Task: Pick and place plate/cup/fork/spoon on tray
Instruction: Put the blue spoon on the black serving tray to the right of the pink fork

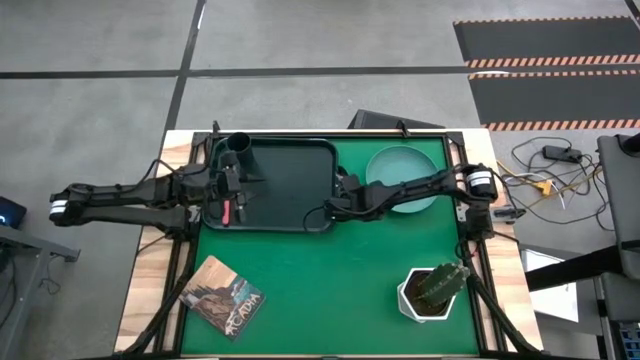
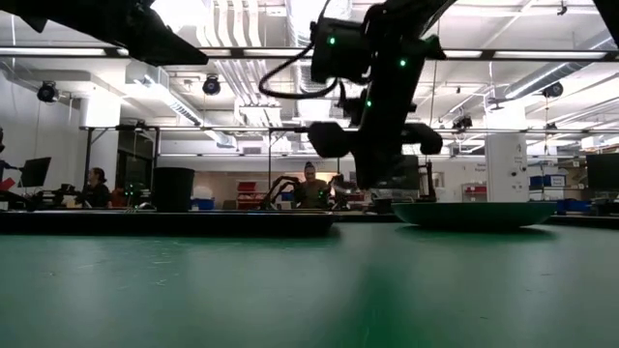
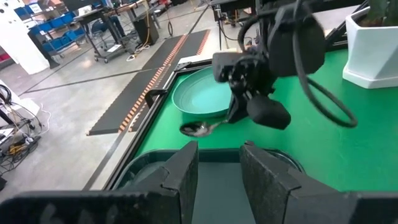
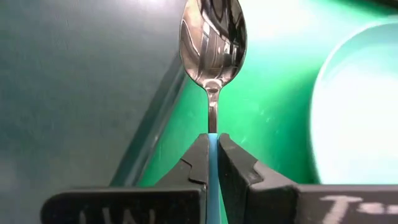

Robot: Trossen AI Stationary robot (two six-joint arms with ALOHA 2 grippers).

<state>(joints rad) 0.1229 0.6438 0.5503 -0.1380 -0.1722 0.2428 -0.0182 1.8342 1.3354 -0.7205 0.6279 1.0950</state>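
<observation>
Your right gripper (image 4: 212, 158) is clenched on the spoon (image 4: 212, 43): the light blue handle is pinched between both fingers and the silver bowl sticks straight out past the tips. The spoon sits over the green mat (image 1: 330, 280), just beside the tray (image 1: 285, 175) rim and near the plate (image 1: 400, 165); you can't tell whether it touches the mat.

Your left gripper (image 3: 219, 171) waits over the tray's left end, jaws parted with nothing between them. The cup (image 1: 240, 150) stands in the tray's back left corner and the fork (image 1: 227, 212) lies in the tray near its left edge.

The plate rests on the mat right of the tray. A white plant pot (image 1: 432, 292) and a book (image 1: 224, 296) sit at the near side, well apart from the spoon. Behind the table you see workshop benches and seated people (image 2: 311, 186).
</observation>
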